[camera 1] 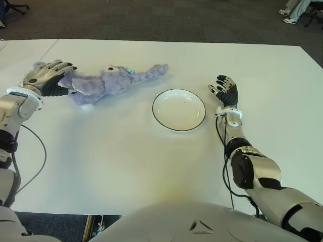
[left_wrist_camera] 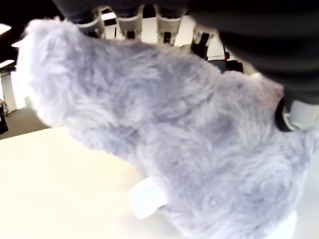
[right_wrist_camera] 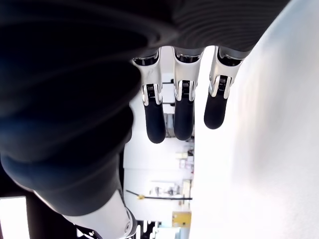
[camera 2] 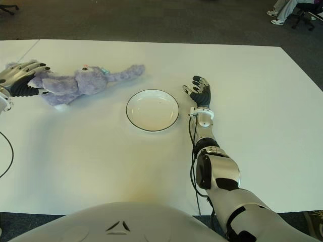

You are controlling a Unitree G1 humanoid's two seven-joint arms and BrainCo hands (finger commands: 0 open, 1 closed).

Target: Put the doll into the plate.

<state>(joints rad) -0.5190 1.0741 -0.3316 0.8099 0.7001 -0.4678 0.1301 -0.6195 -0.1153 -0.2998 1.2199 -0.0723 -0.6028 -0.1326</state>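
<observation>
A fluffy lilac plush doll (camera 1: pixel 108 80) lies on its side on the white table (camera 1: pixel 126 166), left of the plate, one limb stretched toward the plate's far side. My left hand (camera 1: pixel 50 76) is at the doll's left end, its open fingers (left_wrist_camera: pixel 129 22) lying over the fur. In the left wrist view the doll (left_wrist_camera: pixel 174 139) fills nearly everything, a white tag showing. The empty white plate (camera 1: pixel 179 110) with a dark rim sits at the table's middle. My right hand (camera 1: pixel 225 91) shows just right of the plate, its fingers (right_wrist_camera: pixel 183 109) partly curled, holding nothing.
A black cable (camera 1: pixel 39 151) loops from my left arm over the table's left part. Beyond the far edge is dark carpet, with a person's feet (camera 1: pixel 290 12) at the far right and a chair base (camera 1: pixel 12 7) at the far left.
</observation>
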